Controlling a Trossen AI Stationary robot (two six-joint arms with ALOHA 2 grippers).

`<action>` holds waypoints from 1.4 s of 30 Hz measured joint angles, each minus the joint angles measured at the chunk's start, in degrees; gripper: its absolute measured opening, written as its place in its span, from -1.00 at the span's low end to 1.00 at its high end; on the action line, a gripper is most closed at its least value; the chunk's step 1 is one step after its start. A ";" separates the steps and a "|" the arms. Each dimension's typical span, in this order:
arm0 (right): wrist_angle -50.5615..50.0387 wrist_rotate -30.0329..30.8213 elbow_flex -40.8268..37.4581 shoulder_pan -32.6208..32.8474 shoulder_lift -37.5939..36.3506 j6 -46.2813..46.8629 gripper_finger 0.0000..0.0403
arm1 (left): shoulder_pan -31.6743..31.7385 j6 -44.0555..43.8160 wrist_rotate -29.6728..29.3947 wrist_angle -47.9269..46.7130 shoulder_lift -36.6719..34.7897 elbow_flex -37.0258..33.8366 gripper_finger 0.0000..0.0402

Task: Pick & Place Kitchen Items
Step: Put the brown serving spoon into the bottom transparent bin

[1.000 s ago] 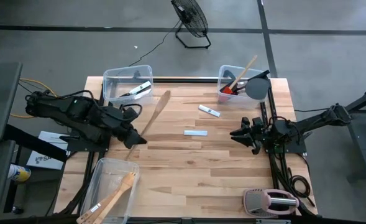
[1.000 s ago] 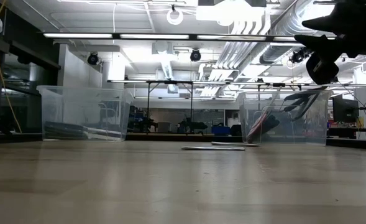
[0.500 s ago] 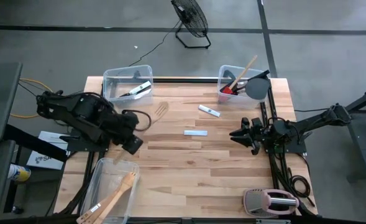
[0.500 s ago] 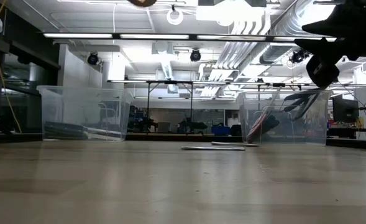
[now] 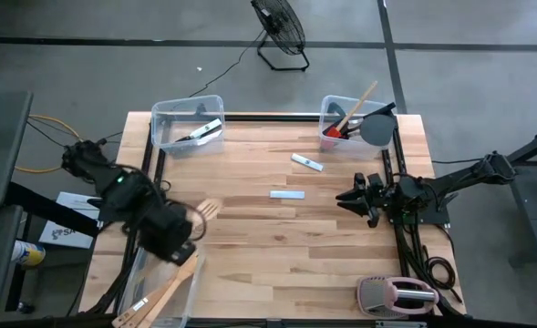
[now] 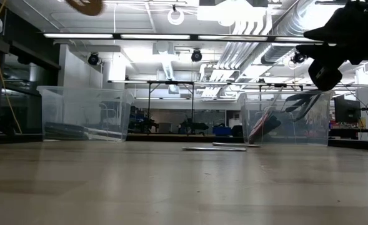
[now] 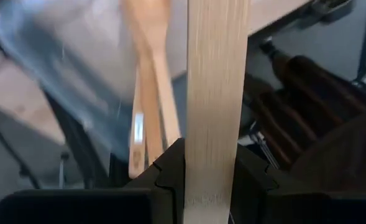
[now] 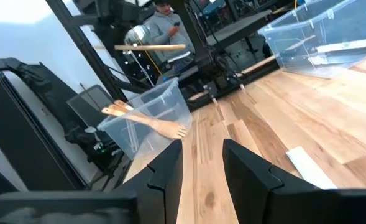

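My left gripper (image 5: 184, 244) is shut on a light wooden forked turner (image 5: 210, 210) above the far end of the near-left clear bin (image 5: 149, 264). That bin holds other wooden utensils (image 5: 172, 284), which also show in the left wrist view (image 7: 146, 93). The turner's head shows at the top of the low view (image 6: 87, 5). My right gripper (image 5: 345, 198) is open and empty above the table's right side; its open fingers show in its wrist view (image 8: 202, 168). Two whitish flat strips lie flat on the table's middle. My left gripper pinches the turner's flat handle (image 7: 214, 124) between its two fingers (image 7: 164, 174). The handle runs on forward past the fingertips, along the fingers. The turner is lifted clear of table and bin, with its forked head (image 5: 210, 210) pointing toward the table's far right.
A far-left bin (image 5: 188, 123) holds a knife. A far-right bin (image 5: 350, 123) holds a red spatula, a wooden spoon and a grey spatula. A pink-and-grey toaster (image 5: 396, 296) stands at the near right corner. A person (image 8: 164, 18) shows beyond the table.
My left gripper has swung from the table's left middle toward the near edge, over the near-left bin, turning as it went. The wooden turner has gone with it, lifted clear; its head has moved from beside the far-left bin toward the near left.
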 joint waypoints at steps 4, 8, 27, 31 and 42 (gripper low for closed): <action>-0.27 -0.02 0.00 0.00 0.02 0.00 -0.47 | -4.81 -9.34 5.09 0.27 -0.01 0.00 -0.60; -0.32 -0.02 0.00 0.00 0.02 -0.01 -0.47 | -9.49 -17.81 10.60 1.77 0.02 0.00 -0.60; -0.30 -0.04 0.00 0.00 0.02 -0.01 -0.47 | -15.85 -24.37 19.30 7.47 7.19 -1.50 -0.60; -0.32 -0.04 0.00 0.00 0.02 0.00 -0.47 | -15.85 -22.53 19.36 12.03 7.23 -5.61 -0.60; -0.32 -0.04 0.00 0.00 0.02 0.00 -0.47 | -14.27 -21.08 20.84 24.67 5.33 -18.01 -0.60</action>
